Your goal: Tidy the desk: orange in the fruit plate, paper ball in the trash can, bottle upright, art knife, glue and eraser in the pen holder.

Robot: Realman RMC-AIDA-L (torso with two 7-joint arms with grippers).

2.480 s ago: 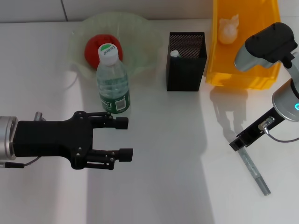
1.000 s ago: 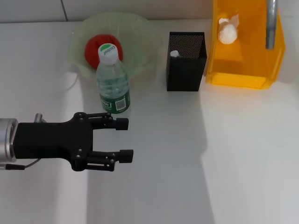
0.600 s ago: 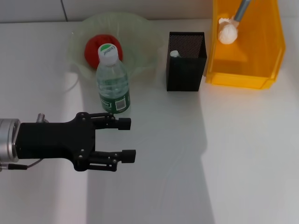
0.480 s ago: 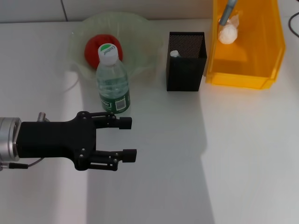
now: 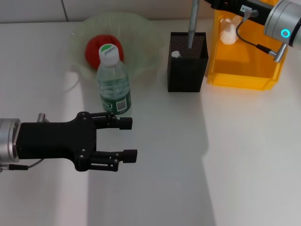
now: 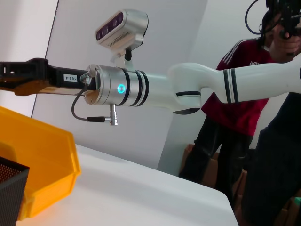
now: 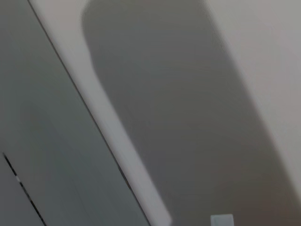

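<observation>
Grey art knife hangs into the pen holder; right gripper's fingers unseen.

Bright, uneven light fills the head view. The white counter carries a broad soft grey band of shadow running forward from the pen holder. The right wrist view shows a pale surface with a broad grey shadow and clear dark seams.

Left gripper well above tabletop, near bottle, black fingers spread apart, pointing sideways. Right arm reaches in high behind pen holder, wrist extended level; own fingers hidden.
</observation>
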